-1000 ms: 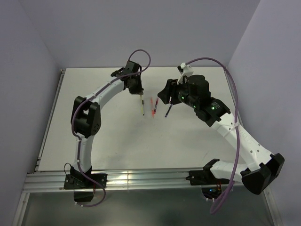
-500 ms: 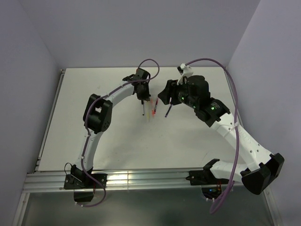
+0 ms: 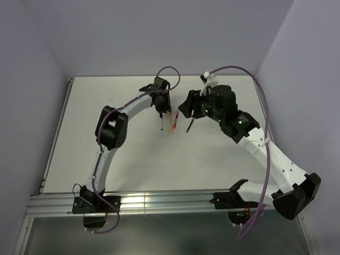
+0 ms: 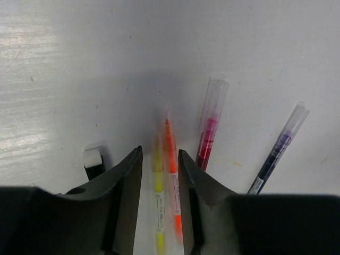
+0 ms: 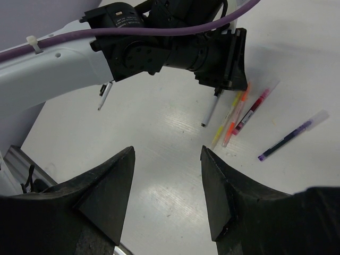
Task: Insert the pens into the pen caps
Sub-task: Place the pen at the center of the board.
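Pens (image 4: pixel 170 154), yellow and orange, between narrowly parted left claw (image 4: pixel 159 150), right claw (image 5: pixel 167 150) wide, empty

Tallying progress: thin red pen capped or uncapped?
Capped: a clear tube cap covers the tip of the thin red pen.

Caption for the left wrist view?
Open left gripper straddles blurred yellow pen and orange pen; capped red pen and purple pen lie alongside.
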`<state>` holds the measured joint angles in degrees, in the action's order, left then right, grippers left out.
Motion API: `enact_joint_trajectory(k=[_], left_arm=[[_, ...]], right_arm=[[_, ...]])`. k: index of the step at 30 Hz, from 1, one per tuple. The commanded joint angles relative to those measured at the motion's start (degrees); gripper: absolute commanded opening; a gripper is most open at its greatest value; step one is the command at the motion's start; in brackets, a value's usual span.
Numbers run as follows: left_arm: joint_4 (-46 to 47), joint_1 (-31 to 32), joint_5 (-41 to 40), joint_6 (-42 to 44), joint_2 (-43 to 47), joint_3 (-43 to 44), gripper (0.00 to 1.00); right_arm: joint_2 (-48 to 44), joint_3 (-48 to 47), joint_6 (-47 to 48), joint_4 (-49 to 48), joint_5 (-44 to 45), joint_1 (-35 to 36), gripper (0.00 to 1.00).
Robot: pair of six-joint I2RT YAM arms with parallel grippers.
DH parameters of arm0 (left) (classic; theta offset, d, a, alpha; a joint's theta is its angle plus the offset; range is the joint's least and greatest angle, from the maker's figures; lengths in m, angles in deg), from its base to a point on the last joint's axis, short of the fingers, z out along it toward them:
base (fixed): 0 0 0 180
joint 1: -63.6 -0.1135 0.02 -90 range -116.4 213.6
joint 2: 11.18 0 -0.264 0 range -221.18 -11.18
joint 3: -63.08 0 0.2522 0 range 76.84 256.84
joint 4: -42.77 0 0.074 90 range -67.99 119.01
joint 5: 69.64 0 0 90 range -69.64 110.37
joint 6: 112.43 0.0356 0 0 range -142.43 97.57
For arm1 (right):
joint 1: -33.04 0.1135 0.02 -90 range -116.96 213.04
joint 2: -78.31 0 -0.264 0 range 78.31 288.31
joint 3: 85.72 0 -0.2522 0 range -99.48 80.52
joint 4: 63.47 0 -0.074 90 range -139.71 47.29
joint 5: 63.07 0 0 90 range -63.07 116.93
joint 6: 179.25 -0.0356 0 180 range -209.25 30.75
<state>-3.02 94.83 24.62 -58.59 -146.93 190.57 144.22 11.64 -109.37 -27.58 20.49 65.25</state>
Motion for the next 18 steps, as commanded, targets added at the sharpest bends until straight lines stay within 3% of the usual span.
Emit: enact_joint_trajectory(k=[1,5,11,16,18], left_arm=[[2.2,0.4,-0.1,0.2,1.5,1.8,0.38],[2.0,0.3,-1.4,0.5,4.1,1.8,0.44],[3.6,0.3,-4.2,0.0,14.7,-3.5,0.44],[-2.7,-0.8,-17.3,-2.9,23.6,-8.0,0.42],[-3.9,-2.1,-20.3,-5.1,26.9,-14.4,0.39]], right_arm=[[-1.3,0.4,-0.4,-1.1,0.5,-0.5,0.61],[-1.2,0.3,-0.4,-1.1,0.5,-0.5,0.60],[-1.7,0.3,-0.5,-1.2,0.2,-0.5,0.61],[-1.7,0.3,-1.1,-1.1,-0.8,-0.5,0.61],[-1.6,0.3,-1.5,-0.6,-0.9,-0.5,0.60]])
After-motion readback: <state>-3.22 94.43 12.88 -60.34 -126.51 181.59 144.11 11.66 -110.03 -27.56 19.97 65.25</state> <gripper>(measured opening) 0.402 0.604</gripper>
